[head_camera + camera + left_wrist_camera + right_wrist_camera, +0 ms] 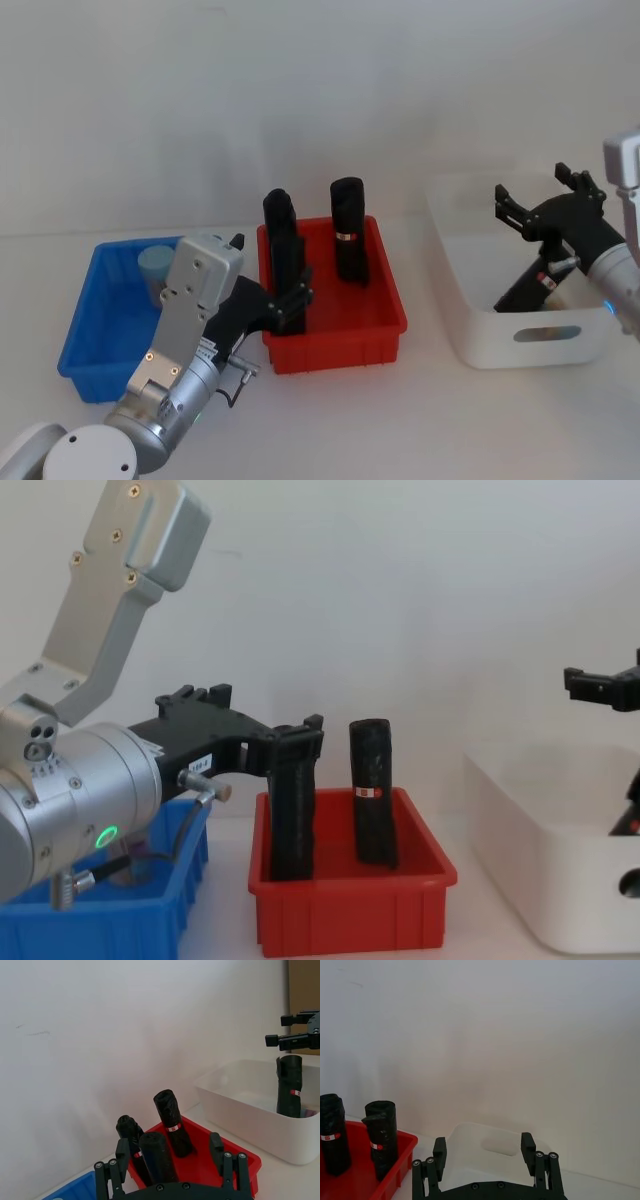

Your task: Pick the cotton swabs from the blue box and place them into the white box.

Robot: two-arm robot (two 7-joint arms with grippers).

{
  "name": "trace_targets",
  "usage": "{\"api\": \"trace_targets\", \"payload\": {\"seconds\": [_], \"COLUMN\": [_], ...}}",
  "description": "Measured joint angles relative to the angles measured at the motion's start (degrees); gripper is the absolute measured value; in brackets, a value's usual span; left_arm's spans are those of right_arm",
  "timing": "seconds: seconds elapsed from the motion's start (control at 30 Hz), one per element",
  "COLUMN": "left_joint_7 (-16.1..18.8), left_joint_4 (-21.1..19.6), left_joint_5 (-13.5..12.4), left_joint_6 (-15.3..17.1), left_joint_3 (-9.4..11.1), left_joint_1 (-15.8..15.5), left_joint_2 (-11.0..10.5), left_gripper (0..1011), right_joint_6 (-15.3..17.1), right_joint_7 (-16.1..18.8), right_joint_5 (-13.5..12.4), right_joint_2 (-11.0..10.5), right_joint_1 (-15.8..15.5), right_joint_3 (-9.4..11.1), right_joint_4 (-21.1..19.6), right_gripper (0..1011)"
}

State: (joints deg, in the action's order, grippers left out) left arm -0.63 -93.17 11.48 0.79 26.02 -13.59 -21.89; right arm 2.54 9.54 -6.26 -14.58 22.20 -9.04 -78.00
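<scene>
- Cotton swab jar (155,268): judged light, rigid and smooth-walled, likely slippery; best taken across the round body just under the lid, with a modest squeeze.
- Appearance: small cylinder with a pale blue lid; contents and label cannot be made out.
- Location: stands in the far part of the blue box (92,345), partly behind the left arm.
- Left claw (292,300): open, empty, held above the red bin (340,335) beside a black roll (348,240).
- Right claw (540,205): open, empty, above the white box (525,335), where another black roll (289,1086) leans.
- All three containers sit on the white counter (400,420).
</scene>
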Motion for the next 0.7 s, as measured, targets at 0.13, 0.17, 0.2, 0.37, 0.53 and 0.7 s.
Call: {"api": "trace_targets", "payload": {"seconds": [0.13, 0.17, 0.2, 0.37, 0.53, 0.7], "left_joint_7": [0.0, 0.0, 0.0, 0.0, 0.0, 0.0], "left_joint_4": [0.0, 0.0, 0.0, 0.0, 0.0, 0.0], "left_joint_5": [0.0, 0.0, 0.0, 0.0, 0.0, 0.0], "left_joint_6": [0.0, 0.0, 0.0, 0.0, 0.0, 0.0], "left_joint_3": [0.0, 0.0, 0.0, 0.0, 0.0, 0.0], "left_joint_1": [0.0, 0.0, 0.0, 0.0, 0.0, 0.0], "left_joint_2": [0.0, 0.0, 0.0, 0.0, 0.0, 0.0], "left_gripper": [1004, 1004, 1004, 1004, 1004, 1004], "right_joint_6": [-0.2, -0.2, -0.2, -0.3, -0.4, -0.5], "right_joint_7": [-0.1, -0.1, -0.2, -0.2, -0.3, -0.3], "right_joint_5": [-0.1, -0.1, -0.2, -0.3, -0.4, -0.4], "right_joint_2": [-0.2, -0.2, -0.2, -0.3, -0.4, -0.4], "right_joint_1": [-0.1, -0.1, -0.1, -0.2, -0.3, -0.3], "right_joint_3": [0.2, 0.2, 0.2, 0.3, 0.4, 0.5], "right_joint_4": [0.3, 0.3, 0.3, 0.5, 0.7, 0.7], "right_gripper": [990, 1002, 1002, 1001, 1002, 1002]}}
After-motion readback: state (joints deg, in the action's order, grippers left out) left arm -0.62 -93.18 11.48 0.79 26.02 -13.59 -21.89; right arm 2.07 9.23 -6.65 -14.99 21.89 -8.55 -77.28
